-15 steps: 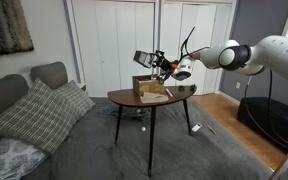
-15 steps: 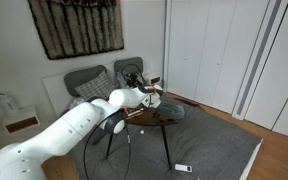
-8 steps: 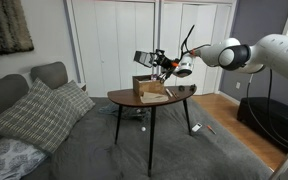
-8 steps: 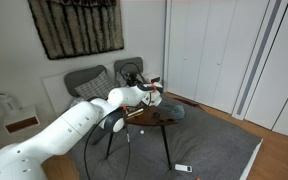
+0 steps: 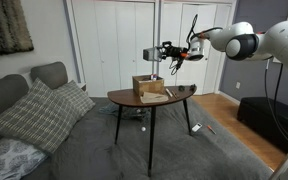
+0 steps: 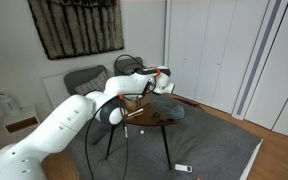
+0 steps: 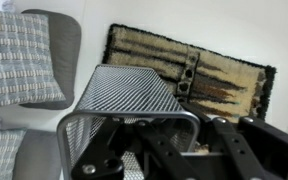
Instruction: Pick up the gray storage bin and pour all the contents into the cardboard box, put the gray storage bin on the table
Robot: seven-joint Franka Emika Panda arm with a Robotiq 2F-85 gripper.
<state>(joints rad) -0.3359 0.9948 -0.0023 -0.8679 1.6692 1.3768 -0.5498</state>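
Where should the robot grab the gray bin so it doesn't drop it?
Best by one wall at the rim, coming in over the open top, with one finger inside and one outside. The bin has thin mesh walls and a stiff rim, and it looks too wide to pinch across. The gripper seems to hold it that way now.

1. The arm [image 5: 276, 36] is big, round and white, like fat tubes joined end to end.
2. Far behind the gripper [image 5: 167, 51], where two tubes meet, there is a dark gray ring [image 5: 246, 46].
3. The gripper is black. In the wrist view it shows thin black bars and joints.
4. Just behind the gripper is a small white part with a bit of orange [image 5: 193, 47] on it.
5. A thin black cable [image 5: 194, 22] loops up above the gripper's back end.
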